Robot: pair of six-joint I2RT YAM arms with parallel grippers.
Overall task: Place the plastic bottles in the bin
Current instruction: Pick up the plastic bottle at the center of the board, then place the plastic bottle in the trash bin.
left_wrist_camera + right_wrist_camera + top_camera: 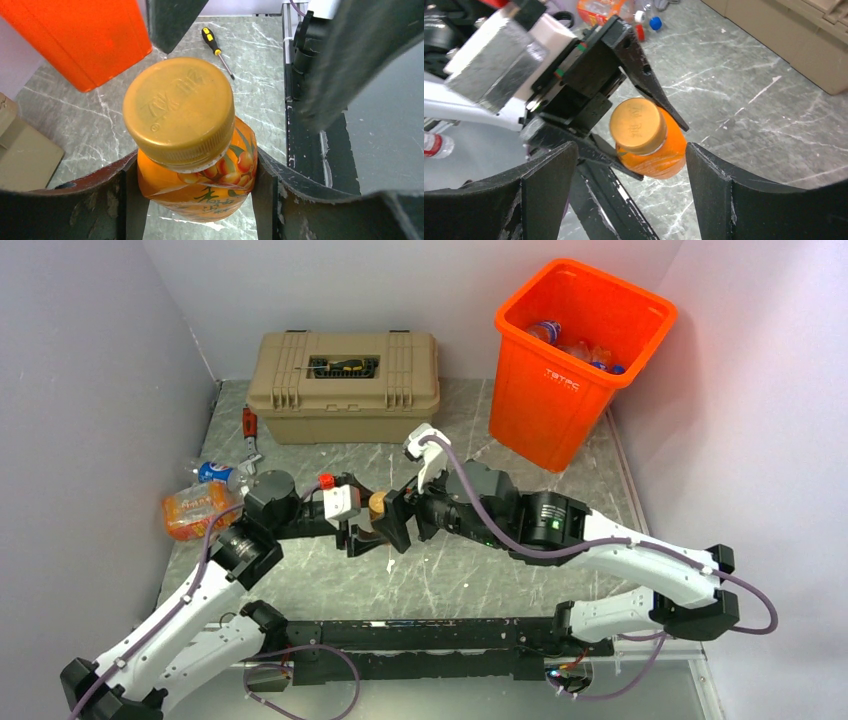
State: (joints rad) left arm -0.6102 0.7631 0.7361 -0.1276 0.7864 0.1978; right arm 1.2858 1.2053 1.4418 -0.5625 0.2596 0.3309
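Observation:
A plastic bottle (200, 170) with an orange fruit label and a gold cap (638, 125) hangs above the marble table, cap pointing up. My left gripper (196, 172) is shut on its body, one jaw pressed against each side. My right gripper (629, 165) is open and faces the cap, its fingers (709, 185) standing on either side of the bottle with gaps. In the top view the two grippers meet at the table's middle (385, 518). The orange bin (550, 400) stands at the back right with bottles (575, 345) inside. More bottles (197, 508) lie at the left edge.
A tan toolbox (345, 390) sits at the back centre, a dark tool in its lid recess. A yellow-handled screwdriver (214, 44) lies on the table beyond the held bottle. A small red tool (249, 423) lies left of the toolbox. Walls close in on the left, back and right.

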